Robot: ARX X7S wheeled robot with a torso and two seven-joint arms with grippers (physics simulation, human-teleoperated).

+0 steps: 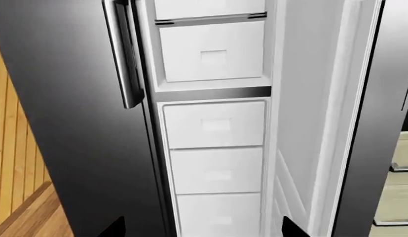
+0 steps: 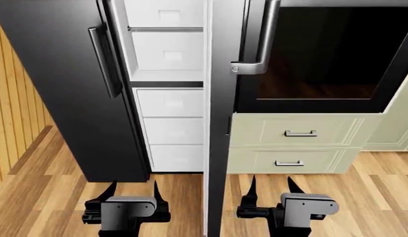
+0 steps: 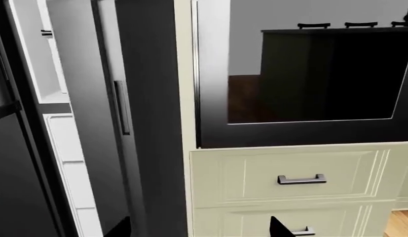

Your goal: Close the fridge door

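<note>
The fridge door (image 2: 217,123) stands wide open, edge-on to the head view, with its silver bar handle (image 2: 260,44) on the right side. In the left wrist view its white inner face (image 1: 322,123) shows beside the white fridge drawers (image 1: 213,123). The right wrist view shows its black side (image 3: 148,98). My left gripper (image 2: 133,190) is open low in front of the fridge's open compartment (image 2: 167,98), touching nothing. My right gripper (image 2: 272,182) is open just right of the door, in front of the cream drawers (image 2: 299,133). Only the fingertips of either gripper (image 1: 204,229) (image 3: 200,229) show in the wrist views.
The matching black door (image 2: 59,89) with a dark handle (image 2: 105,59) is shut on the left. A black glass oven door (image 2: 322,54) sits above the cream drawers on the right. A wooden wall (image 2: 13,98) bounds the far left. The floor (image 2: 184,202) is wood.
</note>
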